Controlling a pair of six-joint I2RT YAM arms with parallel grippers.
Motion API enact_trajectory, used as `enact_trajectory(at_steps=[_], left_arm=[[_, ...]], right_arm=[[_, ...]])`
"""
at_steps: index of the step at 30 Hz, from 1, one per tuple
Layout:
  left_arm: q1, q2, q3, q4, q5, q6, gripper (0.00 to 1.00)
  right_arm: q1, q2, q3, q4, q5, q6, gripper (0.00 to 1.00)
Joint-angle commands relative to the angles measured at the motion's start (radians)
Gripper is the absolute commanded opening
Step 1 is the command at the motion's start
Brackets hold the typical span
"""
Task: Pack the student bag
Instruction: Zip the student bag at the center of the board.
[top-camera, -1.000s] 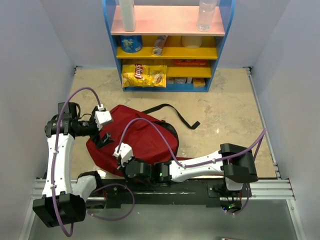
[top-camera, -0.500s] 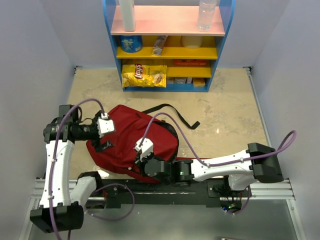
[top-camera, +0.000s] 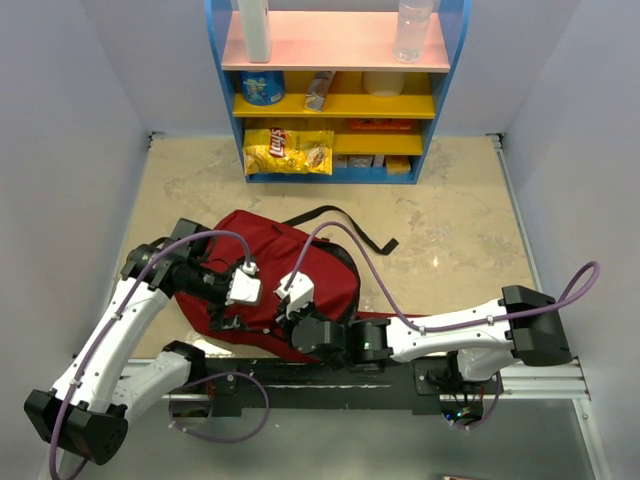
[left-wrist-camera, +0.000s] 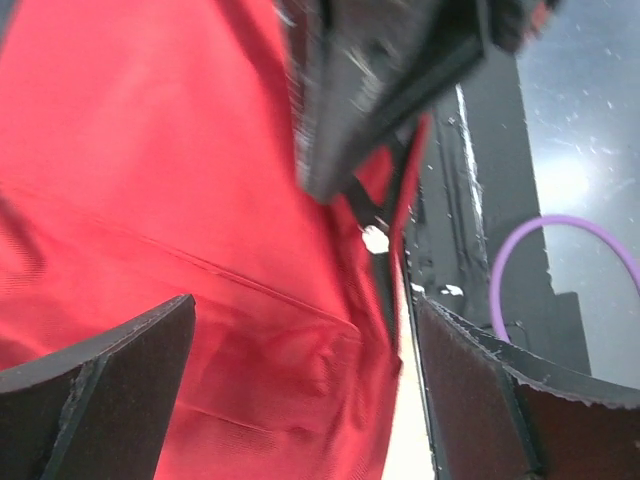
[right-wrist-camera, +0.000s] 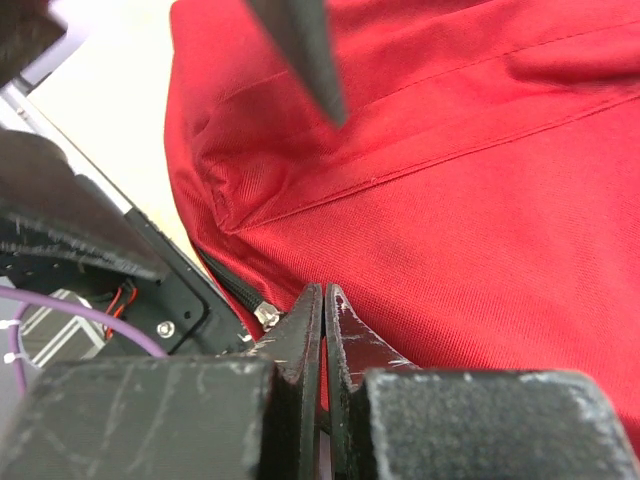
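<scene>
The student bag (top-camera: 325, 262), a dark-red backpack, lies on the table just beyond the arm bases, with a black strap (top-camera: 352, 226) trailing to its far right. My left gripper (top-camera: 228, 308) hangs over the bag's near left part. In the left wrist view it (left-wrist-camera: 300, 312) is open, and only red fabric (left-wrist-camera: 150, 170) lies between its jaws. My right gripper (top-camera: 286, 318) sits at the bag's near edge. In the right wrist view it (right-wrist-camera: 325, 292) is shut at the metal zipper pull (right-wrist-camera: 265, 314), where the black zipper ends on the red fabric (right-wrist-camera: 480, 230).
A blue shelf unit (top-camera: 335, 95) with yellow shelves stands at the far edge, holding a chip bag (top-camera: 288, 150), bottles and boxes. The black base rail (top-camera: 330, 385) runs along the near edge right beside the bag. White walls close in both sides.
My left arm has swung from the bag's far left corner to its near left side, close to the right gripper. My right gripper has slid rightward along the bag's near edge.
</scene>
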Motion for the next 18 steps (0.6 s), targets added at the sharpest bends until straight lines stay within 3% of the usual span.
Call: enact_trajectory(at_steps=[1, 4, 5, 8, 10, 14, 16, 18], left_arm=[[-0.022, -0.001, -0.039, -0.002, -0.017, 0.0, 0.94], [-0.03, 0.034, -0.042, -0.007, -0.017, 0.0, 0.81], [-0.042, 0.045, -0.048, -0.007, -0.02, -0.004, 0.67], [-0.077, 0.047, -0.077, 0.015, -0.052, -0.038, 0.43], [-0.096, 0.045, -0.093, 0.029, -0.063, -0.045, 0.37], [-0.148, 0.048, -0.1, 0.042, -0.077, -0.07, 0.44], [-0.159, 0.048, -0.139, 0.113, -0.17, -0.108, 0.42], [-0.159, 0.045, -0.182, 0.249, -0.271, -0.163, 0.19]], right_arm=[[-0.013, -0.07, 0.038, -0.013, 0.113, -0.008, 0.0], [-0.025, -0.078, 0.052, -0.027, 0.124, -0.012, 0.0], [-0.031, -0.078, 0.054, -0.024, 0.122, -0.014, 0.0], [-0.035, -0.072, 0.06, -0.028, 0.115, -0.008, 0.0], [-0.033, -0.067, 0.058, -0.025, 0.096, 0.004, 0.0], [-0.035, -0.034, 0.06, -0.03, 0.075, 0.023, 0.0], [-0.035, -0.026, 0.051, -0.029, 0.072, 0.029, 0.0], [-0.039, -0.015, 0.043, -0.018, 0.064, 0.032, 0.0]])
